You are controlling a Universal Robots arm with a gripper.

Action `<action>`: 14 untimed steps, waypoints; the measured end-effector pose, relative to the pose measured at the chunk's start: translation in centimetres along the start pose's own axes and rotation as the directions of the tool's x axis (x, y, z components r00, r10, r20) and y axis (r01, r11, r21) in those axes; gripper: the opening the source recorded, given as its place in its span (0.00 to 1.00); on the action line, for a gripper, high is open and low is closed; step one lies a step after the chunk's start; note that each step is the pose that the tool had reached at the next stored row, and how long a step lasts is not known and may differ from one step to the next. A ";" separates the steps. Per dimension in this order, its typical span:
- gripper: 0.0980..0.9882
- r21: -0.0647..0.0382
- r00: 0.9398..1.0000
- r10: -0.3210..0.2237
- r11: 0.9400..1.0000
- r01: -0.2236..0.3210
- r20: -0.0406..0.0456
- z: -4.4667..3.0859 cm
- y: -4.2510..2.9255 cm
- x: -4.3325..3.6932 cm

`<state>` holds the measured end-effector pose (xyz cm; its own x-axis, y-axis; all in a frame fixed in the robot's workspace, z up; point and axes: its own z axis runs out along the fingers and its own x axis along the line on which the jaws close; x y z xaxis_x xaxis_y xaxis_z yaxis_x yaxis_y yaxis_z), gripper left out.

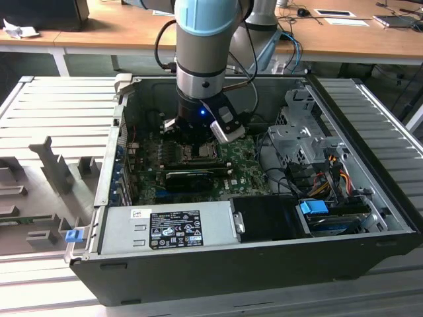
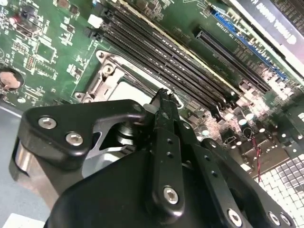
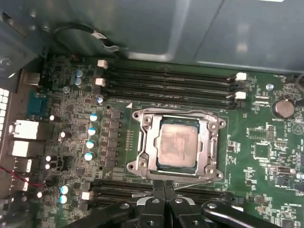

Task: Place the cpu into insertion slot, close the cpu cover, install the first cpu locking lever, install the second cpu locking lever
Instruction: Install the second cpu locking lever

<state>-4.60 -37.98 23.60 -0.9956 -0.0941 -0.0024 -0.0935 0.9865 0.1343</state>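
Wooden desks (image 1: 99, 30) stand behind the open computer case (image 1: 218, 264), and the case sits on a grey ribbed surface (image 1: 46, 105). I hang over the green board (image 3: 266, 156) inside the case.

In the first wrist view, the cpu (image 3: 177, 142) lies flat in the insertion slot (image 3: 142, 164). The cpu cover (image 3: 209, 142) seems to lie down around it like a frame, with the chip showing through the middle hole. A thin wire lever (image 3: 192, 183) runs along the slot edge nearest me.

My guess is that I am working on a locking lever. To do it well, I should push slowly, keep my tips on the thin wire, and stay off the chip.

My gripper (image 3: 164, 186) has its fingers (image 2: 164, 102) pressed together, with no gap that I can see. They hold nothing. Their tips are just beside the slot edge, near the lever. I cannot tell if they touch it.
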 end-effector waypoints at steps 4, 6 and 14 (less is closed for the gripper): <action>0.01 -0.032 1.000 0.000 0.999 0.000 0.003 -0.10 -0.91 0.28; 0.01 -0.035 1.000 0.000 0.999 0.000 0.003 -0.11 -0.97 0.69; 0.01 -0.042 1.000 0.000 0.999 0.000 0.004 1.40 -1.14 1.67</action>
<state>-6.17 -39.08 22.05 -0.9956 -0.0938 -0.0064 -0.0934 0.9800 0.1755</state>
